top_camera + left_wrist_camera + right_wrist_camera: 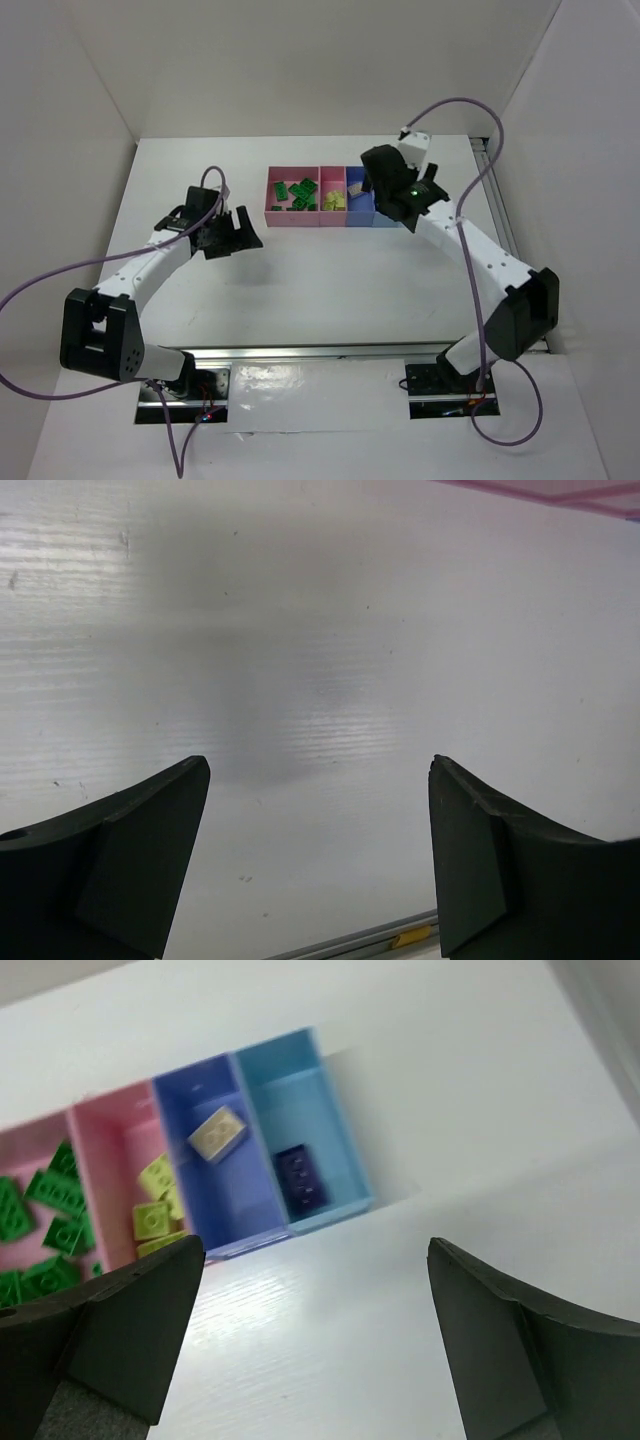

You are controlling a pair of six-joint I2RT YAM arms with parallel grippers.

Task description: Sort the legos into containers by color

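Note:
The containers form a joined row: a large pink tray (290, 224), a smaller pink tray (333, 224), a blue tray (358, 224) and a light blue tray. Several dark green legos (296, 193) lie in the large pink tray (30, 1135). Yellow-green legos (155, 1200) lie in the smaller pink tray (110, 1150). A pale cream lego (218, 1132) lies in the blue tray (230, 1195). A dark blue lego (300, 1178) lies in a light blue end tray (300, 1110). My right gripper (316, 1250) is open and empty, above the row's right end (385, 190). My left gripper (320, 765) is open and empty, left of the trays (238, 238).
White walls enclose the table on three sides. A metal rail (300, 352) runs along the near edge by the arm bases. Purple cables (470, 110) loop from both arms. The pink tray's rim (560, 488) shows at the top right of the left wrist view.

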